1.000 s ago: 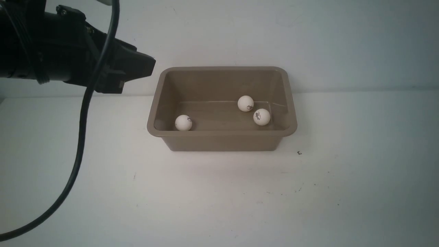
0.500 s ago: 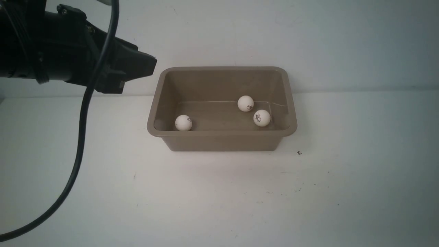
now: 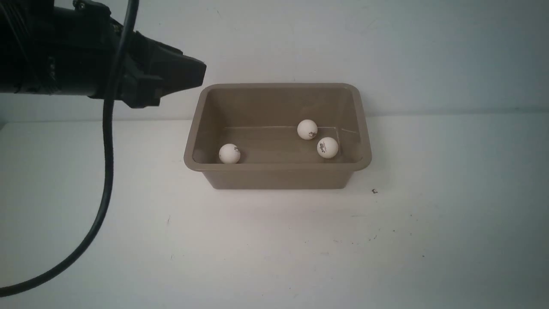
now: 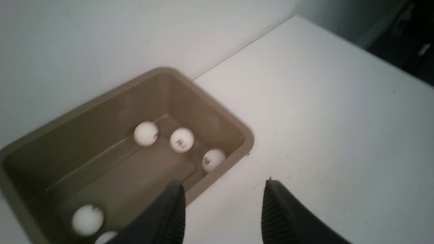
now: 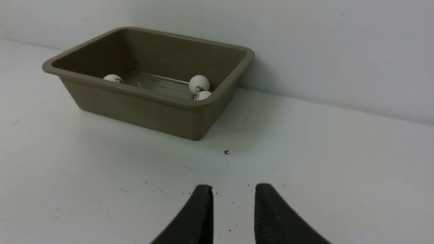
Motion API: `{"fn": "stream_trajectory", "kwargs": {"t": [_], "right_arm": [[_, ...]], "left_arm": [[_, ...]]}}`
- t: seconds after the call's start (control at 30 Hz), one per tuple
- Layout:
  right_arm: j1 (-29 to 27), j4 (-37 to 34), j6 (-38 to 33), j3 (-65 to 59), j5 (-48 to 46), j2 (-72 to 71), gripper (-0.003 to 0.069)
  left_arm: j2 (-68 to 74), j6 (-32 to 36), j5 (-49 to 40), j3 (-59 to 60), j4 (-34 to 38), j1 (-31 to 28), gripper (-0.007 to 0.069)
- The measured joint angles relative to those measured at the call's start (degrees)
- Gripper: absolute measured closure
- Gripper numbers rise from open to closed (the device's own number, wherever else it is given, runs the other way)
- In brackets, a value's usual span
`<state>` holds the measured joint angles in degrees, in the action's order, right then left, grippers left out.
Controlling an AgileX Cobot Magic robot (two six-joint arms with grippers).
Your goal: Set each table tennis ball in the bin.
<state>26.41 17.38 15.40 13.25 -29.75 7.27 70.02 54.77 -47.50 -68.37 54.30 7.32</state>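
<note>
Balls all lie in the bin, well ahead of both sets of fingers, none seen outside it; right fingers have just drawn narrow on nothing, left fingers narrow and empty, arm lifted slightly, so the task appears complete

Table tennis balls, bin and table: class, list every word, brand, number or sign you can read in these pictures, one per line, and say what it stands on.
No text can be read.
Table tennis balls: each bears a small dark logo, too small and blurred to read.
Bin: no print visible.
Table: only dark specks, no writing.
</note>
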Motion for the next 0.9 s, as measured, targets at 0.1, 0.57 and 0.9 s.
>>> {"fn": "stream_trajectory", "kwargs": {"t": [0.1, 0.57, 0.9], "right_arm": [[0.0, 0.0, 0.0, 0.0, 0.0, 0.0, 0.0498], [0.0, 0.18, 0.0, 0.0, 0.0, 0.0, 0.0498], [0.0, 0.18, 0.0, 0.0, 0.0, 0.0, 0.0498]], "left_arm": [[0.05, 2.61, 0.0, 0.0, 5.48, 0.0, 0.0335], [1.08, 18.77, 1.71, 0.0, 15.77, 0.06, 0.0335], [2.22, 34.93, 8.07, -0.21, 8.59, 0.06, 0.0335]]}}
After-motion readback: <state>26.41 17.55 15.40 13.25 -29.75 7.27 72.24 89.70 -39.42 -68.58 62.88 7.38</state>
